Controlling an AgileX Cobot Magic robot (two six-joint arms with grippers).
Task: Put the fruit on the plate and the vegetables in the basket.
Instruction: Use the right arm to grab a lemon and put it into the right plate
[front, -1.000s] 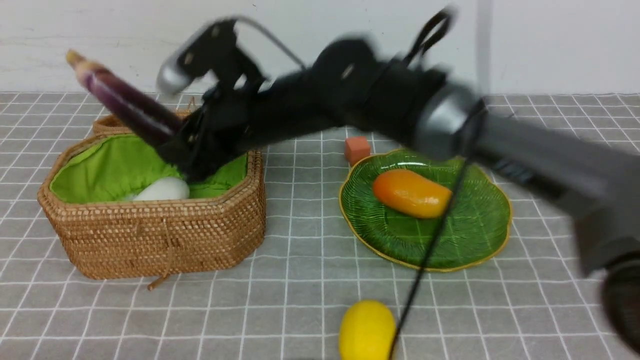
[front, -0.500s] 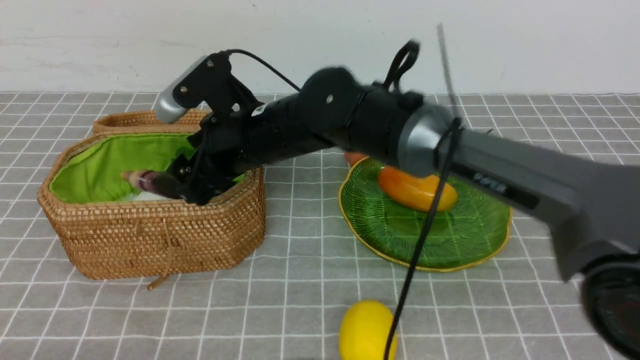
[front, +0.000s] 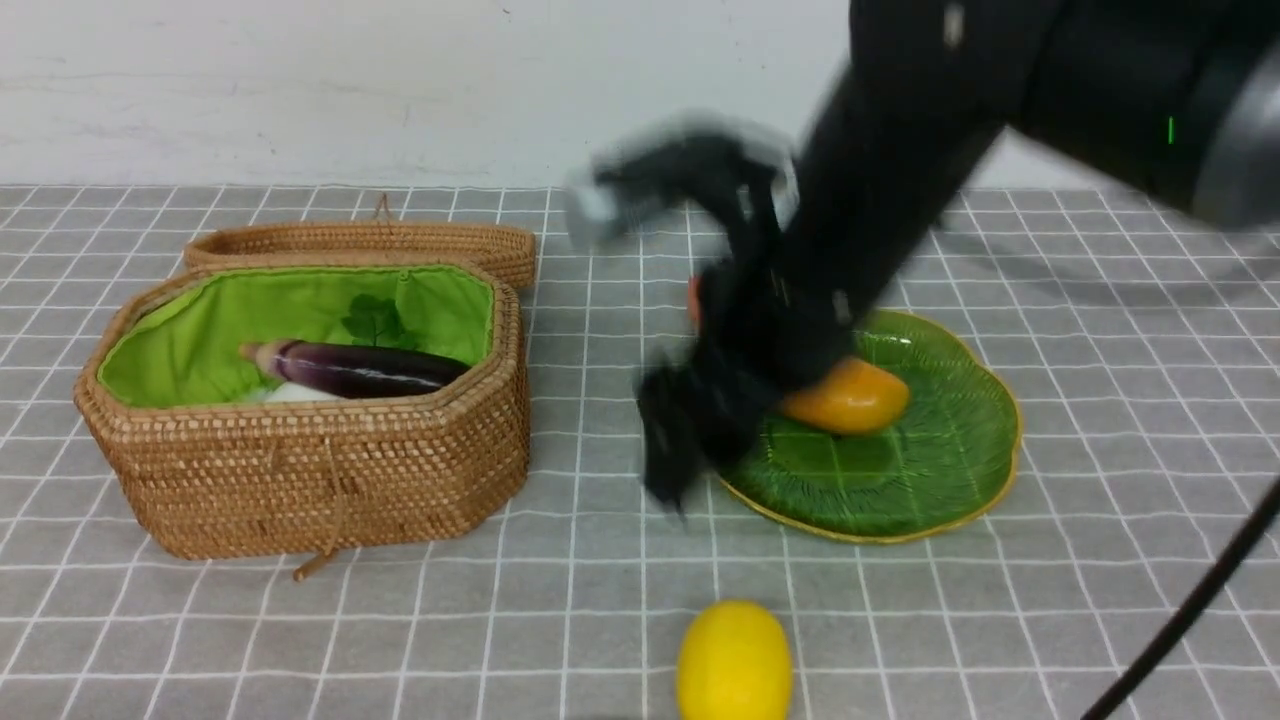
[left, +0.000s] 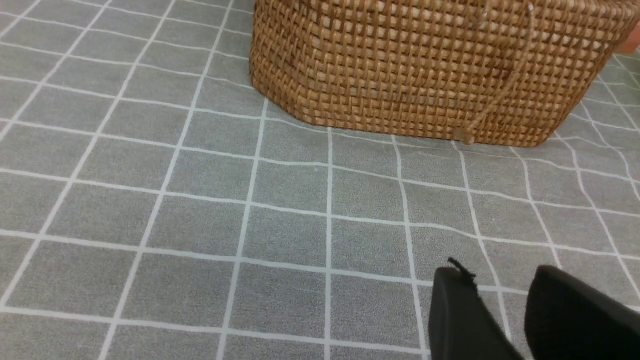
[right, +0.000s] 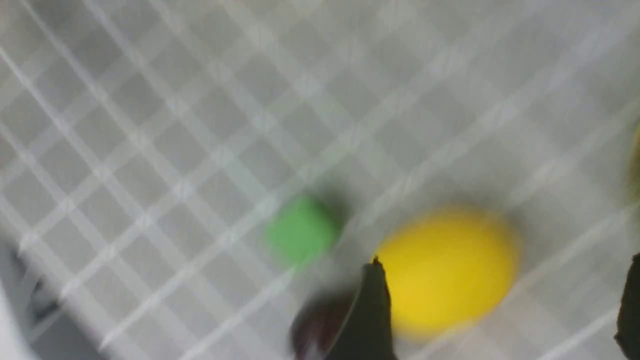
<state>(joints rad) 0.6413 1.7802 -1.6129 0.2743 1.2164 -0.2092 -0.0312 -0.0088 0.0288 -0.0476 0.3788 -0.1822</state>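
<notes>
The purple eggplant (front: 360, 368) lies in the green-lined wicker basket (front: 300, 470), on top of the white radish (front: 290, 393). On the green plate (front: 930, 470) rests the orange fruit (front: 850, 397). The lemon (front: 733, 660) sits on the cloth near the front edge. My right gripper (front: 680, 450), blurred, hangs open and empty just left of the plate. In its wrist view the right gripper (right: 500, 310) spreads wide over the lemon (right: 447, 270), beside a blurred dark maroon fruit (right: 320, 325). My left gripper (left: 505, 300) is low over the cloth near the basket (left: 425, 65), its jaws slightly apart and empty.
The wicker lid (front: 360, 245) lies behind the basket. A small orange cube (front: 692, 300) shows partly behind the right arm, at the plate's far left. A green cube (right: 300, 235) sits on the cloth near the lemon. The cloth is grey with a white grid.
My right gripper opened and let go of the eggplant, which now lies in the basket. The right arm swung rightward out of the basket to the plate's left edge.
</notes>
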